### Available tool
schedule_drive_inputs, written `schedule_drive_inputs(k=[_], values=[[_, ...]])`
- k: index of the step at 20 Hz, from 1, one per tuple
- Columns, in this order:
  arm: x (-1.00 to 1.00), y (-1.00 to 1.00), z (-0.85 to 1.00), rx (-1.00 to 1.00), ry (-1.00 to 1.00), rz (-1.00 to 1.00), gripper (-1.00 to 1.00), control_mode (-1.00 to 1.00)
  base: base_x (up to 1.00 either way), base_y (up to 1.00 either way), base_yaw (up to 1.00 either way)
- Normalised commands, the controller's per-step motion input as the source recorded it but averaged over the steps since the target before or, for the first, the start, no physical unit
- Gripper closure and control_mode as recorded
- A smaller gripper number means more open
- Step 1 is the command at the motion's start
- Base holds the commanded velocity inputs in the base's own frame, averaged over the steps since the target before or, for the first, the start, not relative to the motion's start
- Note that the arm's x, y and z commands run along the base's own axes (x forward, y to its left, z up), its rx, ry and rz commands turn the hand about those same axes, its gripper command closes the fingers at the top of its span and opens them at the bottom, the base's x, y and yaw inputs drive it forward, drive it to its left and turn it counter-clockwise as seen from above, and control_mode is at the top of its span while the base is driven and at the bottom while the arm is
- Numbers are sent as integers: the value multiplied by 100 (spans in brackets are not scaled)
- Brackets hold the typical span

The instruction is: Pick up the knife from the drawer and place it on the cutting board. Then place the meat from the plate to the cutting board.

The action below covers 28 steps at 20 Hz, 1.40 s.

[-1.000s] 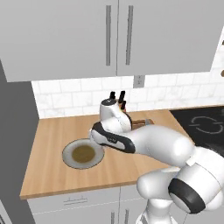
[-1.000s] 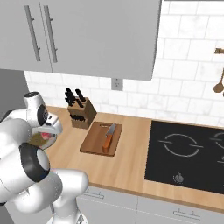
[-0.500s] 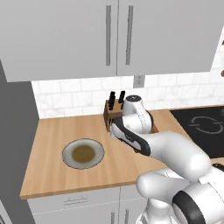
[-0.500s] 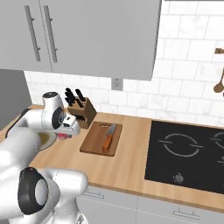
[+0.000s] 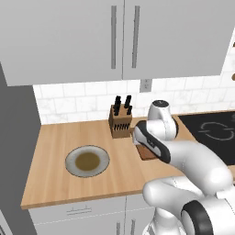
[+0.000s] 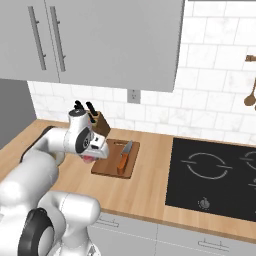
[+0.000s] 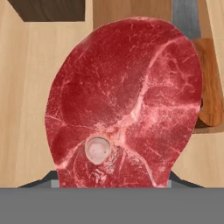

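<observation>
Meat [image 7: 124,100]: gripped in gripper [image 6: 89,158], above cutting board's [image 6: 107,167] left edge. Knife [image 6: 123,157]: on board. Plate [image 5: 87,161]: far left.

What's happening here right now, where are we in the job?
The gripper is holding the meat and carrying it above the left end of the cutting board, next to the knife block. The knife already lies on the board, blade pointing toward the wall. The plate sits bare on the counter to the left. The meat hasn't been set down yet; that placement is the step remaining.
</observation>
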Motion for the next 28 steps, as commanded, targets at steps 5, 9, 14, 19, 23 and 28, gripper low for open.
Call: schedule_drive_inputs(k=[5, 9, 14, 19, 23, 28], values=[[36, -26, -4, 0, 3, 1, 100, -100, 0, 0, 0], [47, 0, -13, 0, 4, 0, 100, -100, 0, 0, 0], [28, 0, -28, -1, 4, 0, 100, -100, 0, 0, 0], [21, -3, -30, 0, 3, 0, 100, -100, 0, 0, 0], [15, -27, -23, 0, 0, 0, 100, -100, 0, 0, 0], [1, -27, -18, 0, 0, 0, 100, -100, 0, 0, 0]])
